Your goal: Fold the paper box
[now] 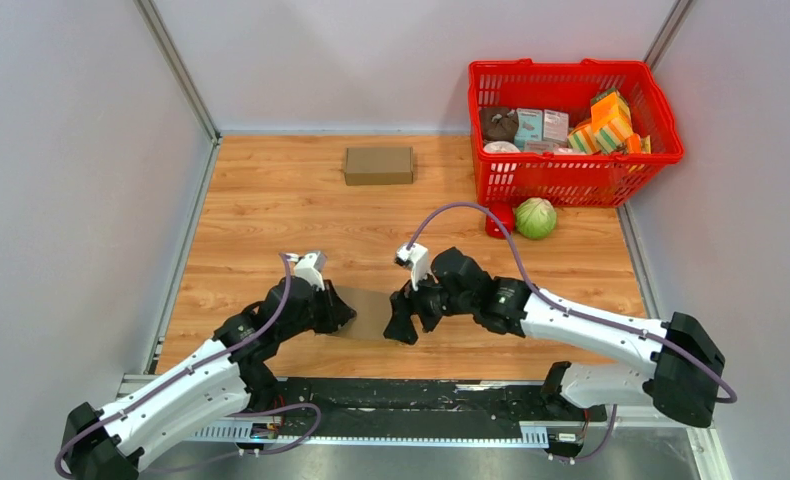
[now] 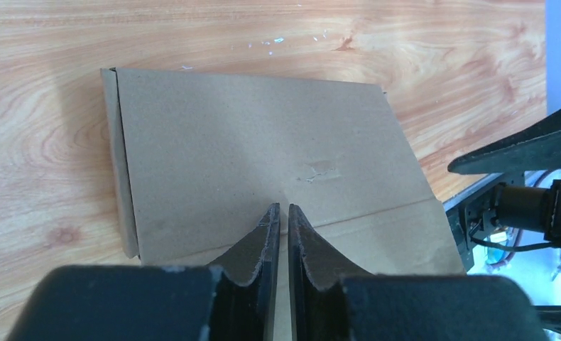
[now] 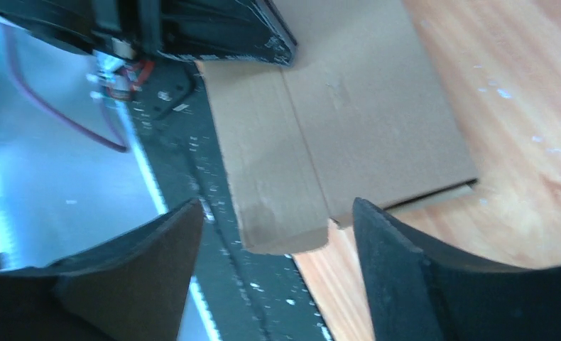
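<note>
both arms [image 1: 171, 395] have white shells, black joints, black wedge-shaped jaws and looping purple cables [image 1: 461, 207].

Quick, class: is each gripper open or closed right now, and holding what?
Left gripper: nearly closed over the flat paper box; whether it pinches it cannot be told.
Right gripper: open wide, holding nothing.

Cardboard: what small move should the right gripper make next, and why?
Probably ease the right gripper forward and close it on the cardboard: its jaws stand wide open in line with the edge strip beyond the crease, while the left gripper, nearly shut, is over the main panel.
</note>
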